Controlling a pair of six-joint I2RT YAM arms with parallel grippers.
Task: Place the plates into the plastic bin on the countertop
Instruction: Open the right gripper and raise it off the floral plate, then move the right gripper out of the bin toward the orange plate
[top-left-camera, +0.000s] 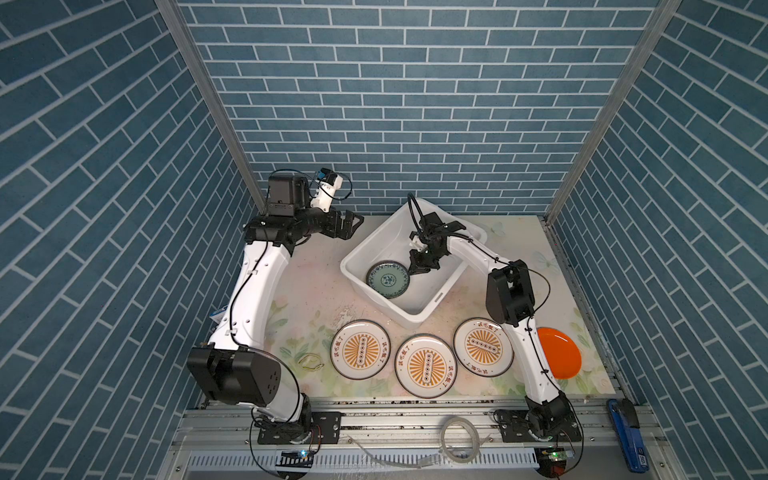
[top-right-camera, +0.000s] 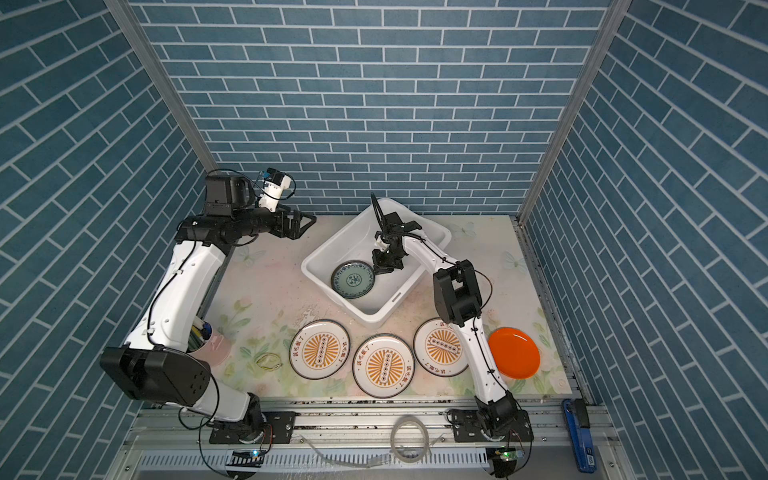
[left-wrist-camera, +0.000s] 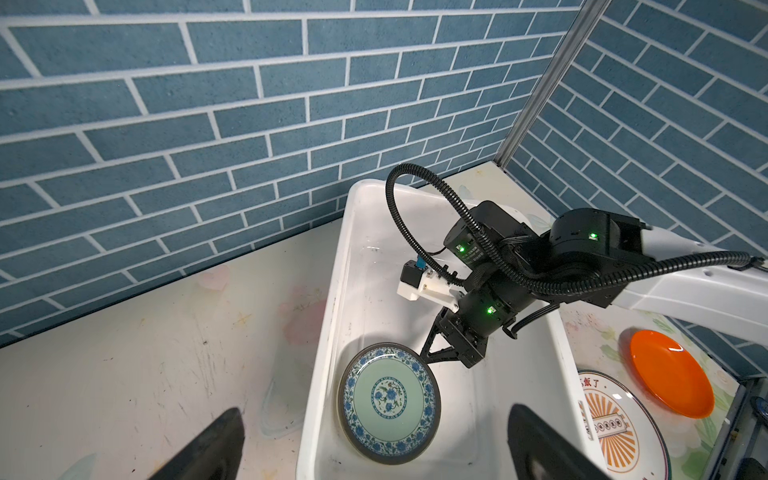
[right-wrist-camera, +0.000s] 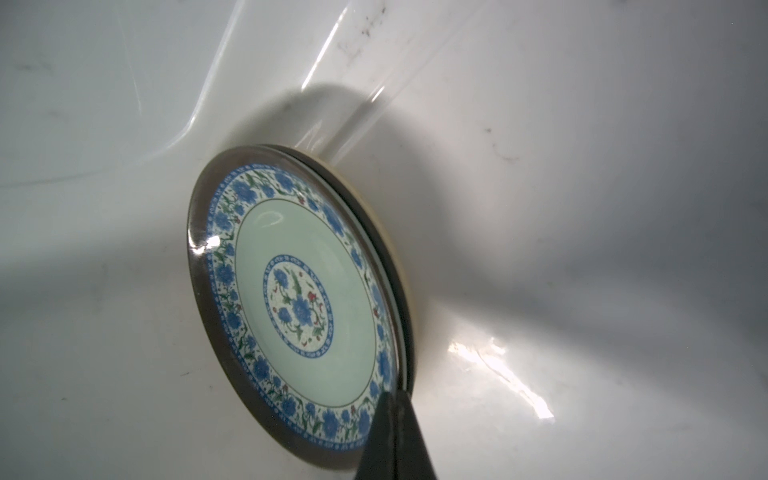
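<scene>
A teal-patterned plate (top-left-camera: 388, 280) (top-right-camera: 353, 280) (left-wrist-camera: 388, 403) (right-wrist-camera: 299, 303) lies inside the white plastic bin (top-left-camera: 415, 321) (left-wrist-camera: 328, 332), on top of a dark plate (right-wrist-camera: 386, 245) and a pale yellow one (right-wrist-camera: 406, 278). My right gripper (top-left-camera: 413, 271) (top-right-camera: 377, 272) (left-wrist-camera: 423, 358) (right-wrist-camera: 392, 399) reaches down into the bin. It is shut, and its tip touches the teal plate's rim. Three sunburst plates (top-left-camera: 360, 349) (top-left-camera: 426, 365) (top-left-camera: 482, 347) and an orange plate (top-left-camera: 559, 353) lie on the countertop (top-left-camera: 316, 291). My left gripper (top-left-camera: 360, 222) (top-right-camera: 311, 219) hangs open and empty left of the bin.
A rubber band (top-left-camera: 309, 360) lies left of the sunburst plates. A pink cup with pens (top-right-camera: 208, 340) stands under the left arm. A blue tool (top-left-camera: 627, 436) and a coiled clear tube (top-left-camera: 457, 440) rest on the front rail. Blue brick walls close in three sides.
</scene>
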